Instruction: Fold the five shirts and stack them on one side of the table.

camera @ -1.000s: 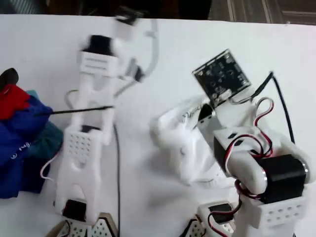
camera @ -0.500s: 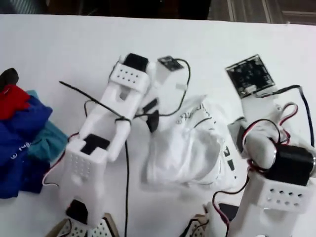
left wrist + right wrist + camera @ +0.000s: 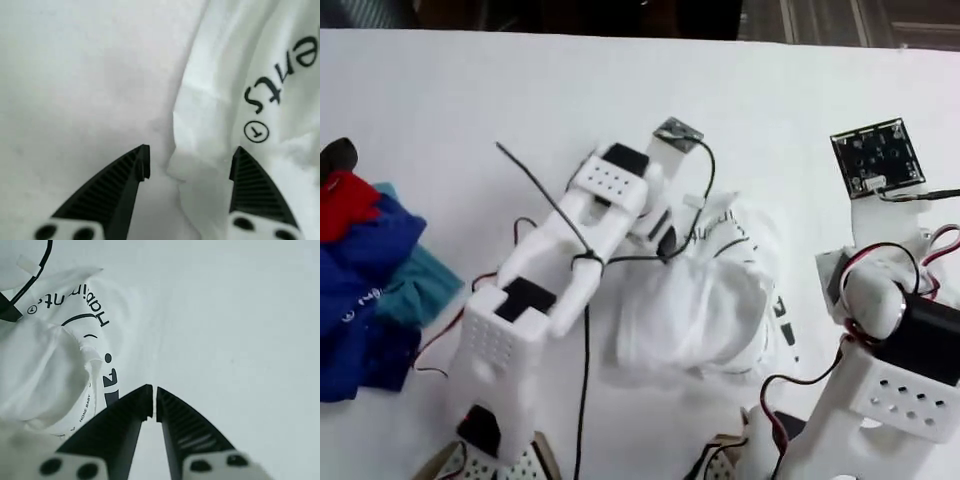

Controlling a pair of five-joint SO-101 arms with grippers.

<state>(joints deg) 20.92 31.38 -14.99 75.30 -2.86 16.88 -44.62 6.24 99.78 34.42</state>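
Observation:
A crumpled white shirt point(image 3: 710, 295) with black print lies in the middle of the white table point(image 3: 470, 90). My left gripper point(image 3: 670, 232) is at the shirt's far left edge. In the left wrist view it point(image 3: 191, 160) stands open, its two black fingers either side of the shirt's hem point(image 3: 200, 165), down at the table. My right gripper point(image 3: 152, 402) is shut and holds nothing, over bare table just beside the shirt point(image 3: 45, 375). The right arm point(image 3: 890, 340) stands at the shirt's right side.
A heap of red, blue and teal shirts point(image 3: 365, 280) lies at the table's left edge. The left arm point(image 3: 550, 270) stretches diagonally across the table's middle with a black cable along it. The far edge of the table is bare.
The left arm has swung from the far side over to the white shirt's edge. The right arm has pulled back to the right, off the shirt, which has spread a little.

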